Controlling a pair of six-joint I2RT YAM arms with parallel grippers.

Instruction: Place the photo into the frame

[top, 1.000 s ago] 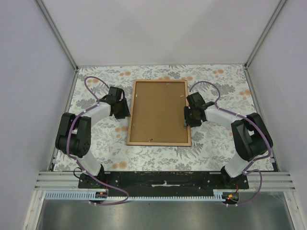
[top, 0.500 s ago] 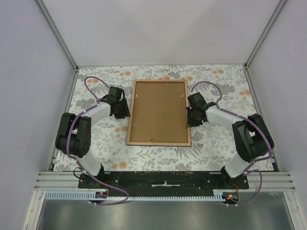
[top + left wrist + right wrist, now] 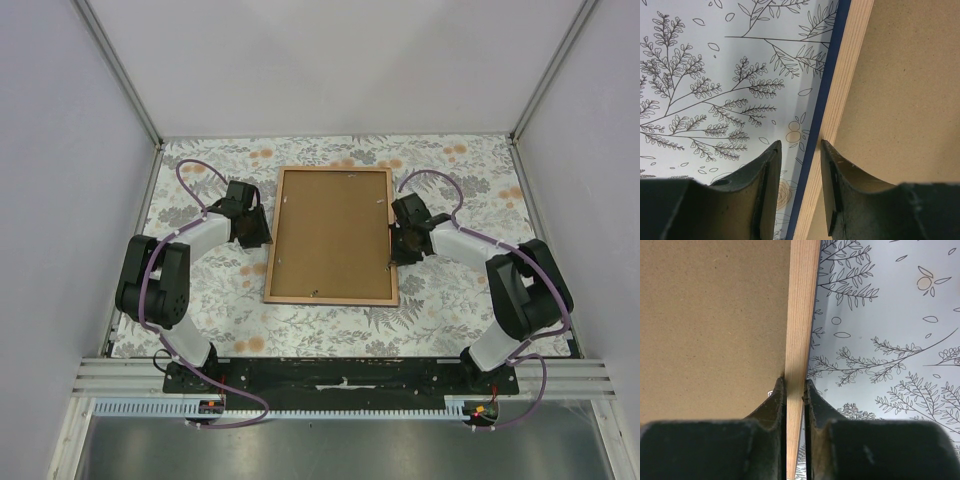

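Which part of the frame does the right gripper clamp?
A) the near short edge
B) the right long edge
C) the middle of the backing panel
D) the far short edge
B: the right gripper has both fingers pressed on the wooden rail of the frame, along its right long side.

No readable writing shows on the frame [image 3: 800, 315] (nor on the backing panel [image 3: 710, 315] inside it or the leaf-printed cloth [image 3: 890, 340] beside it).
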